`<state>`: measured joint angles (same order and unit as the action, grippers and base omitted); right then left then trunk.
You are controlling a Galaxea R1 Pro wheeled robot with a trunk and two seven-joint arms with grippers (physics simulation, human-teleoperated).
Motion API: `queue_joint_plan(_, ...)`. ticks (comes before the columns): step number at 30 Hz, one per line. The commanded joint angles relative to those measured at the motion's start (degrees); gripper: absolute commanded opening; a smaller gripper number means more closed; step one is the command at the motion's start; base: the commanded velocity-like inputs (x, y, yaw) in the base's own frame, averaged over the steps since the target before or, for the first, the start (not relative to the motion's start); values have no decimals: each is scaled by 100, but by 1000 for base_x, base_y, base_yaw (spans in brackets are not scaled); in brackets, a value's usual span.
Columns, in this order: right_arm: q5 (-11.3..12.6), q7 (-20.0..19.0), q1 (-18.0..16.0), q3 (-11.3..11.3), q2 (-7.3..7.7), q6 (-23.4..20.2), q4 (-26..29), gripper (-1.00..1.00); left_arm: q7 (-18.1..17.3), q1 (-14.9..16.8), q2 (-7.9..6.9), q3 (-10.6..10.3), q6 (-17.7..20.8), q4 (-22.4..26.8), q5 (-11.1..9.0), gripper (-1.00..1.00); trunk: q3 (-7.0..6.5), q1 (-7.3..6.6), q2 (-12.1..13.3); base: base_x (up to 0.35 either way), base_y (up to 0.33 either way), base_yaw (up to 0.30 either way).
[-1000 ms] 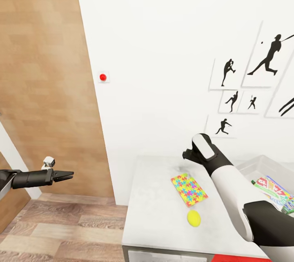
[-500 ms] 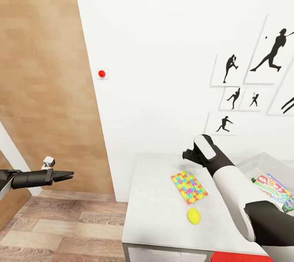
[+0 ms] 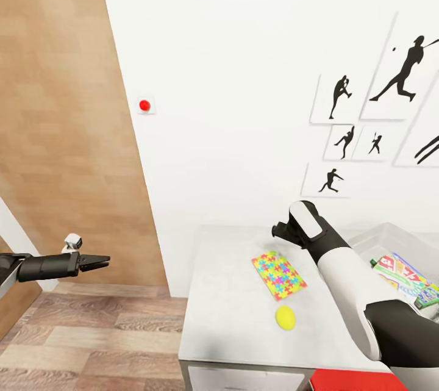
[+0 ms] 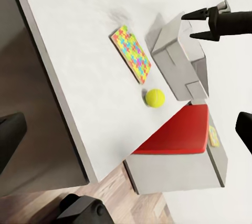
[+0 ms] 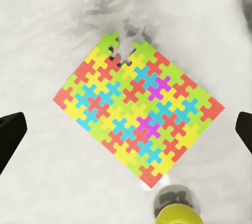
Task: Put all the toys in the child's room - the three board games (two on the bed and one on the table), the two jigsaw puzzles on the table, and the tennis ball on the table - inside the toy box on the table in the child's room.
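We see the right gripper poised above the table, its fingers spread wide apart and holding nothing; in the right wrist view the two dark fingertips stand at the opposite edges of the picture with the jigsaw puzzle lying flat between and below them. The puzzle is a single board (one piece missing at one edge) resting on the white-grey tabletop. Just beyond the puzzle's corner, on the side nearer the robot's body, lies the tennis ball, close to the puzzle but apart from it; we also find the ball and the puzzle in the left wrist view. To the right of the right gripper sits the toy box, holding printed board games stacked inside; how many lie there we cannot tell. The left gripper hangs well to the left, off the table and over the wood floor, its fingers spread apart on nothing. Farther off, the white wall carries a red button and silhouette pictures.
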<state>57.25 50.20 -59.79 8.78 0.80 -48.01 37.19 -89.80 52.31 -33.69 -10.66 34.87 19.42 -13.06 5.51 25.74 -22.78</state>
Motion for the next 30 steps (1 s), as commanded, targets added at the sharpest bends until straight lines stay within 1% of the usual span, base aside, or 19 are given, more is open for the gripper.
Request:
queue_joint_plan(1, 55, 51, -6, 36, 8, -15, 7, 100, -20, 7, -6, -41, 62, 1, -30, 100, 15, 4, -14, 0, 0, -18)
queue_joint_plan(6, 56, 51, -6, 36, 8, -15, 8, 100, -20, 7, -6, -41, 63, 1, -30, 100, 19, 4, -14, 0, 0, -72)
queue_joint_plan(13, 56, 51, -6, 41, 8, -15, 17, 100, -20, 7, -13, -41, 62, 1, -30, 100, 19, 4, -14, 1, 0, -237)
queue_joint_plan(16, 57, 51, -6, 38, 8, -15, 22, 100, -20, 6, -14, -41, 58, 1, -30, 100, 19, 4, -14, 52, 0, -147)
queue_joint_plan(30, 51, 51, -6, 66, 0, -15, 25, 100, -20, 7, -10, -41, 55, 1, -30, 100, 19, 4, -14, 96, 0, -18)
